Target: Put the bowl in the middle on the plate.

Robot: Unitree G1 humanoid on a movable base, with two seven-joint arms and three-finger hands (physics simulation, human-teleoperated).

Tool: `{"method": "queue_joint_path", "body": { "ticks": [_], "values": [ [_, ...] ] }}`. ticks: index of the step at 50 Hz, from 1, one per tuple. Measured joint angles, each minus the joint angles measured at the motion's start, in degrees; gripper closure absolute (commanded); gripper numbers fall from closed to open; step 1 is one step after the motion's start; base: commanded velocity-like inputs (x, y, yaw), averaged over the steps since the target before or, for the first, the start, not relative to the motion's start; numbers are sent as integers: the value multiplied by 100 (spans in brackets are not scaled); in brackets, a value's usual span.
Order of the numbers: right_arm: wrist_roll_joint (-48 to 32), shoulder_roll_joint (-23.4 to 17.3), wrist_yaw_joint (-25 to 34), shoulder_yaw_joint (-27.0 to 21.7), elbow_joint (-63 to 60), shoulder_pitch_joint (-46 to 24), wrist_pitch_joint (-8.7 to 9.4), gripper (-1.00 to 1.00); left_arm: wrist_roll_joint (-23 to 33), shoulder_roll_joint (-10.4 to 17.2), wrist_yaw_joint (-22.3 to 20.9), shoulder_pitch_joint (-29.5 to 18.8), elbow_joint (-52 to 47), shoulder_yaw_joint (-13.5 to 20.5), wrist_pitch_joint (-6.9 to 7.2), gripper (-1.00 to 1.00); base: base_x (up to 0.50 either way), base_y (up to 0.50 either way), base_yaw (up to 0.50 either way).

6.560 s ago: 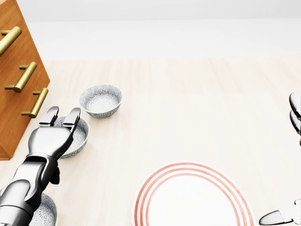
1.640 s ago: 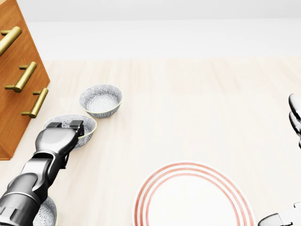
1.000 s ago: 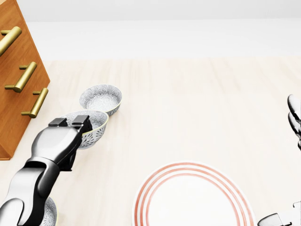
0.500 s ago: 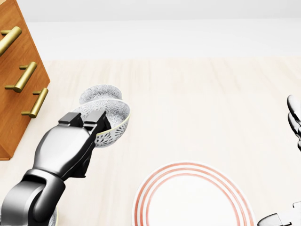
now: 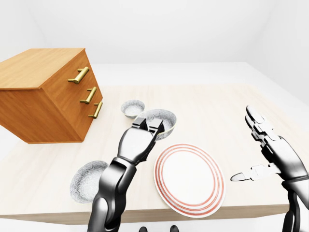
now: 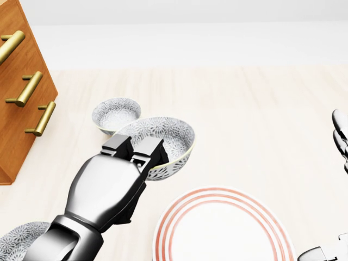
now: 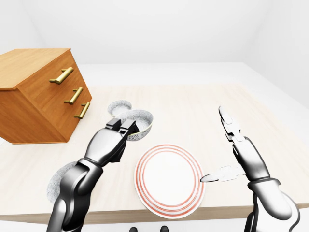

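Note:
My left hand (image 6: 133, 149) is shut on the rim of the patterned middle bowl (image 6: 163, 142) and holds it tilted in the air, up and to the left of the red-ringed white plate (image 6: 223, 231). In the left-eye view the bowl (image 5: 163, 121) hangs just beyond the plate's (image 5: 189, 178) upper left edge. My right hand (image 5: 256, 147) stands open to the right of the plate, fingers spread, holding nothing.
A second patterned bowl (image 6: 116, 114) rests on the table behind the held one. A third bowl (image 5: 88, 180) lies near the table's bottom left edge. A wooden drawer chest (image 5: 46, 92) with brass handles stands at the left.
My left hand closed on the middle bowl, lifted it off the table and carried it right toward the plate. The right hand has barely moved.

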Motion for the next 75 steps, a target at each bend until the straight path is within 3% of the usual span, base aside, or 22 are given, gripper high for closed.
{"method": "queue_joint_path", "body": {
  "ticks": [12,39,75],
  "values": [
    [-1,-7,0,10,49,-4,0,-100,144,-158,43,249,-199,-571,0,100,0,0,0],
    [-8,-7,0,14,63,-2,0,-100,422,-171,136,757,-542,-1532,0,100,0,0,0],
    [-22,-9,0,16,67,-1,0,-100,456,-122,199,909,-756,-1909,0,100,0,0,0]
  ]
}}
